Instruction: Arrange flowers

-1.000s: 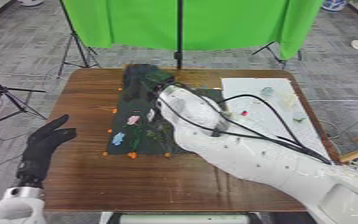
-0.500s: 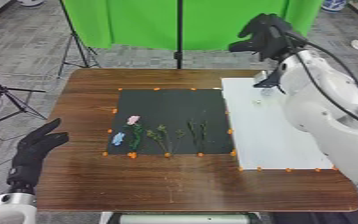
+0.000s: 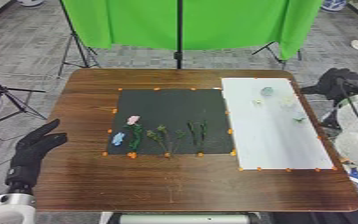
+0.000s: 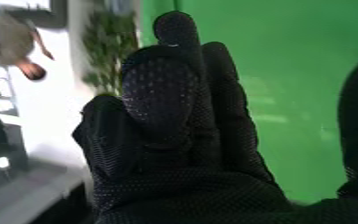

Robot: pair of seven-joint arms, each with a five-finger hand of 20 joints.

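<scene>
Perhaps halfway, your black mat (image 3: 162, 107) has flowers (image 3: 118, 138) at eight o'clock; pale blooms (image 3: 267, 91) (likely unplaced) lie at its two. Left hand (image 3: 36, 147), right hand (image 4: 180, 185): fingers released.

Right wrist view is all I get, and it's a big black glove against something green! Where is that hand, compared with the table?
Observer: In the head view, the right hand is by the right edge of the brown wooden table, mostly beyond it.
Operator: Oh! And are there any flowers about?
Observer: Yes, on the dark mat a pink flower lies farther from the robot than a blue flower.
</scene>
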